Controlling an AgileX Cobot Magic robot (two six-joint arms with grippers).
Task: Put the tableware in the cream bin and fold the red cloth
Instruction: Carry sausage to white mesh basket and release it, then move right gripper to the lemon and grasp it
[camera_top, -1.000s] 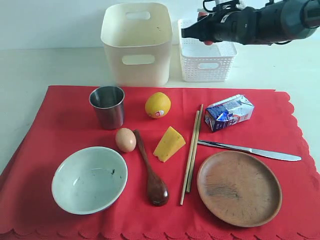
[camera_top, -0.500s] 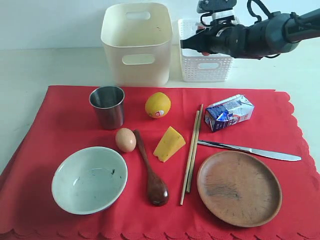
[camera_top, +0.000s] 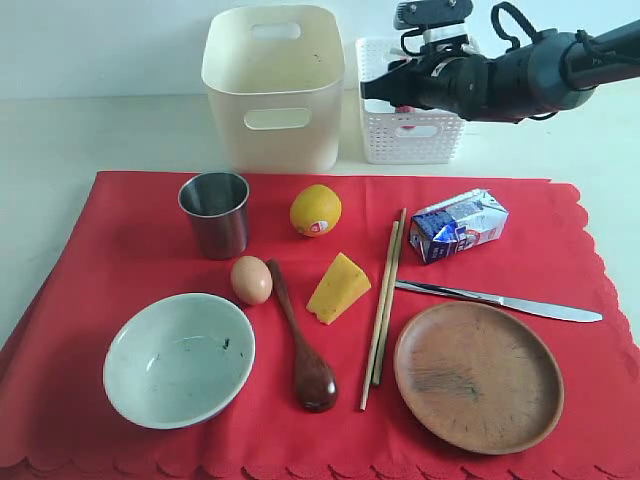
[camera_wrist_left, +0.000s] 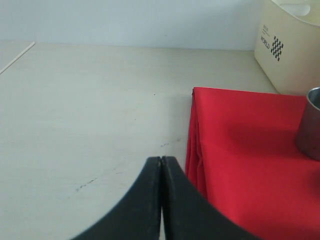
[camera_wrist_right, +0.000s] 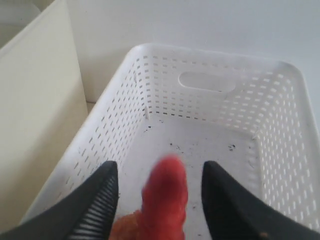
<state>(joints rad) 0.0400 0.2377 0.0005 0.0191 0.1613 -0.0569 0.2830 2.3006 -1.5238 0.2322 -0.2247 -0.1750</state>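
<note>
A lemon (camera_top: 316, 210) lies just behind a cheese wedge (camera_top: 338, 288), with an egg (camera_top: 251, 279) to its left and a toppled milk carton (camera_top: 458, 225) to its right. Farther back stands a white lattice basket (camera_top: 400, 140), and a blurred red sausage-shaped item (camera_wrist_right: 165, 200) shows over its floor.

the cup (camera_top: 215, 225) was brushed steel, the plate (camera_top: 478, 376) matt wood, the spoon (camera_top: 312, 380) glossy dark wood, the cloth (camera_top: 130, 250) creased red fabric, the bin (camera_top: 275, 150) smooth cream plastic.

The pale tabletop (camera_top: 100, 130) carries a spread red cloth (camera_top: 130, 240); behind it stand a cream bin (camera_top: 275, 90) and a white basket (camera_top: 415, 135), side by side.
</note>
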